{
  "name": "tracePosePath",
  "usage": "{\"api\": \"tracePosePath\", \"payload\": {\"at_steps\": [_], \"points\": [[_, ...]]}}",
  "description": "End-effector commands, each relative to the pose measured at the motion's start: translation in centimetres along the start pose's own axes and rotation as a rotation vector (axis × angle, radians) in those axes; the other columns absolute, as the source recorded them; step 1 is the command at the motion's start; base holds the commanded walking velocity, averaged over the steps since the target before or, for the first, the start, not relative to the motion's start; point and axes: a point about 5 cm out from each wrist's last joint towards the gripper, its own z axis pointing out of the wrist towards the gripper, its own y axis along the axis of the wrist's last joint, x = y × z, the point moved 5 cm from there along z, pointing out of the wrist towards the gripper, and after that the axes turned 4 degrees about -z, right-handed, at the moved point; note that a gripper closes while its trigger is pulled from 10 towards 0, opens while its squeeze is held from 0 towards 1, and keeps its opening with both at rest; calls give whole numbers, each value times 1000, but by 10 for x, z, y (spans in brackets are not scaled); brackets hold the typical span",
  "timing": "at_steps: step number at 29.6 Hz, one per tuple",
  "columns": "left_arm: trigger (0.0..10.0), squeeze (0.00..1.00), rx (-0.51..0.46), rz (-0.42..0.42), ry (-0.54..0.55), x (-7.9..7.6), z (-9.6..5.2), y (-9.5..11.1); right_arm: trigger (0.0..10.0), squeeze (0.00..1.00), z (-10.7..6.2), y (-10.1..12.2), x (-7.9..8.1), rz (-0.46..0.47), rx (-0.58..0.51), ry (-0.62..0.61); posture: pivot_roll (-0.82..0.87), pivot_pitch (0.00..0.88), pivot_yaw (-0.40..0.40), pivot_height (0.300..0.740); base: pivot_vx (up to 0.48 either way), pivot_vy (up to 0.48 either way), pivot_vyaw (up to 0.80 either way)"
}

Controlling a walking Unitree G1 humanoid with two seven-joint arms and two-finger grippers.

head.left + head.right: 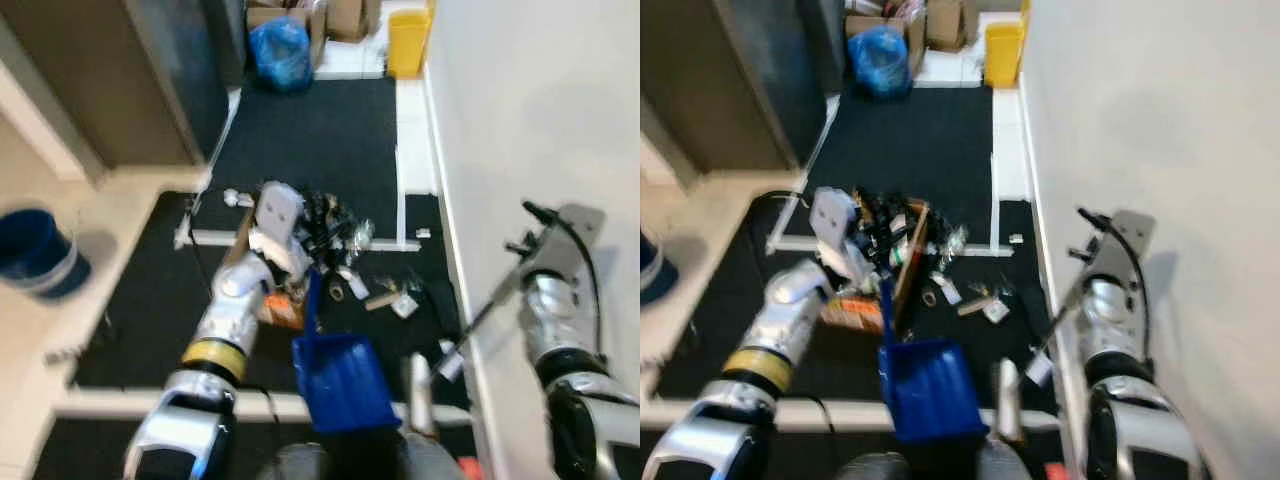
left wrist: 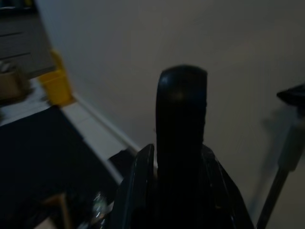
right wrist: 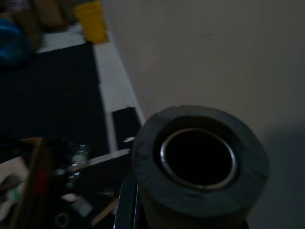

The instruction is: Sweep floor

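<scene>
A blue dustpan [image 1: 345, 382] stands on the dark mat close in front of me, its upright handle [image 1: 313, 300] rising to my left gripper [image 1: 297, 270], which is shut on it. In the left wrist view the black handle top [image 2: 181, 138] sits between the fingers [image 2: 137, 191]. My right gripper [image 1: 538, 250], raised by the white wall, is shut on the broom's thin stick [image 1: 480, 312], which slants down to a grey head [image 1: 420, 392] beside the pan. The stick's grey tube end [image 3: 200, 160] shows in the right wrist view. A litter pile [image 1: 338, 232] of wrappers and scraps lies just beyond the pan.
A white wall [image 1: 540, 110] runs along the right. A dark cabinet [image 1: 120, 70] stands at the left, with a blue bucket [image 1: 35, 250] on the pale floor below it. At the far end of the mat are a blue bag [image 1: 280, 50], cardboard boxes [image 1: 345, 18] and a yellow bin [image 1: 407, 40].
</scene>
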Motion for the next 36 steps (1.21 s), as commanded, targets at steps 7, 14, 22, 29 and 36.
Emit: {"api": "tracePosePath", "payload": {"at_steps": [7,14,22,29,36], "points": [[10000,0,-28,12,-2,1,2,8,10000,0,1,6,-3,-30,-23,-24,43,6,27,740,480,0,-655],[10000,0,-27,9,-10,-1,4,8,10000,0,2,8,-6,-32,-30,-34,43,6,27,740,480,0,0],[10000,0,-28,4,-22,-6,8,7,10000,0,1,9,-10,-30,-41,-44,22,7,30,740,480,0,0],[10000,0,-17,-5,-5,-5,9,4,10000,0,1,8,-9,-31,-38,-43,26,10,28,740,453,0,0],[10000,0,-2,-40,-24,-11,10,-3,10000,0,1,7,-7,-34,-36,-37,26,14,26,740,42,0,0]]}}
